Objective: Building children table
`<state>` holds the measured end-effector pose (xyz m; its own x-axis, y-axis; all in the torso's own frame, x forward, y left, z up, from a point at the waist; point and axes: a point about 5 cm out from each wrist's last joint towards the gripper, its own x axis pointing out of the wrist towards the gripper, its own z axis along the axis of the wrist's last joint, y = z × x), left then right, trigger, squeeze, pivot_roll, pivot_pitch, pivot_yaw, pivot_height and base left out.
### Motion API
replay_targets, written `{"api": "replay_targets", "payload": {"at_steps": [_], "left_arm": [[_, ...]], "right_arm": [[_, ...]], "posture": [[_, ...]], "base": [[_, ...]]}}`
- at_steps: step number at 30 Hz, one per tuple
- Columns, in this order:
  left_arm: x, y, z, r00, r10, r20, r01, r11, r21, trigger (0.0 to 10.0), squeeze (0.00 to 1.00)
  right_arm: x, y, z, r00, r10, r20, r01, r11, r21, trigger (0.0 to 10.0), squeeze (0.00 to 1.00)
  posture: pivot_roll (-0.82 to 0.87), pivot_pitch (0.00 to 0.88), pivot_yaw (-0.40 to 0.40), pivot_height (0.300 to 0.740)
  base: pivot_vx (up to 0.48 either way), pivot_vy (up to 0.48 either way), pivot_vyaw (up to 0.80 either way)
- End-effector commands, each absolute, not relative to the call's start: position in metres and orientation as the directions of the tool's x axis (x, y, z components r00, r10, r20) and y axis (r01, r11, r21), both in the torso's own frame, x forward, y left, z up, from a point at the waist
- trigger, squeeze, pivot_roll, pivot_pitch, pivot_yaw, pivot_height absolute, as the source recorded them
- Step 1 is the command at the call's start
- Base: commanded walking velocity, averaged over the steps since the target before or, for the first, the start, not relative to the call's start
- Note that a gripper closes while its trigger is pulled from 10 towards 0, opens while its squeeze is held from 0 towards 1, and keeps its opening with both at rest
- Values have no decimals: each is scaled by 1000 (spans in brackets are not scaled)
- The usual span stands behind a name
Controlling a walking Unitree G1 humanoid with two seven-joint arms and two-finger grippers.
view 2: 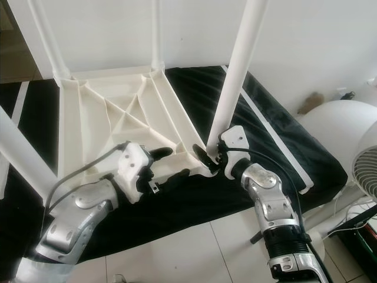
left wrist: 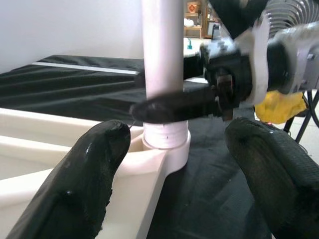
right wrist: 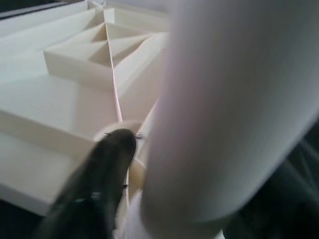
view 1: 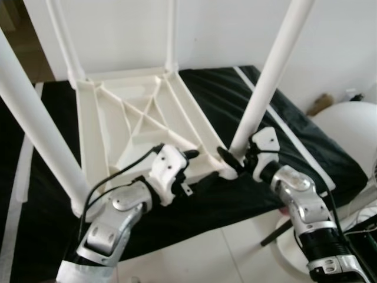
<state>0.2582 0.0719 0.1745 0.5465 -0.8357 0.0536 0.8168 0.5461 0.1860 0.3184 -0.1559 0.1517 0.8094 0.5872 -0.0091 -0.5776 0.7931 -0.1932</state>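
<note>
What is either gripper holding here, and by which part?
The right gripper is open around the near-right table leg just above its corner socket. The left gripper is open beside the upturned tabletop and holds nothing.

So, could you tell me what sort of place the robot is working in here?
Probably a room in a home: white tiled floor, plain white wall, a black mat spread out as a work area under the upturned table top, and a fan nearby.

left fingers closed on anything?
No. The left gripper has its fingers spread apart, with the leg standing beyond the gap.
</note>
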Motion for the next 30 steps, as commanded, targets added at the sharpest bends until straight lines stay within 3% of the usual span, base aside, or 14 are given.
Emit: {"api": "replay_targets", "payload": {"at_steps": [1,8,9,21,22,30], "left_arm": [[253,70,172,522,-852,31,835,518,188,10000,0],[251,72,172,519,-854,27,837,514,186,10000,0],[252,72,172,520,-854,27,836,515,187,10000,0],[260,68,173,536,-843,43,826,534,182,10000,0],[258,68,171,533,-845,43,829,531,173,10000,0],[261,68,170,560,-827,57,817,562,130,10000,0]], "right_arm": [[314,-155,137,789,610,-67,-610,769,-189,0,0],[312,-164,129,831,553,-55,-555,823,-121,0,0],[312,-164,129,847,530,-45,-531,842,-93,10000,0],[306,-160,125,938,345,-17,-346,938,-26,10000,0],[302,-161,121,970,241,-27,-241,970,3,10000,0],[294,-153,120,998,27,-52,-23,996,85,10000,0]], "posture": [[22,28,-46,740],[44,7,-48,740],[44,0,-48,740],[-3,11,-37,740],[-18,25,-34,740],[-39,41,-22,740]], "base": [[0,0,0],[0,0,0],[0,0,0],[0,0,0],[0,0,0],[0,0,0]]}}
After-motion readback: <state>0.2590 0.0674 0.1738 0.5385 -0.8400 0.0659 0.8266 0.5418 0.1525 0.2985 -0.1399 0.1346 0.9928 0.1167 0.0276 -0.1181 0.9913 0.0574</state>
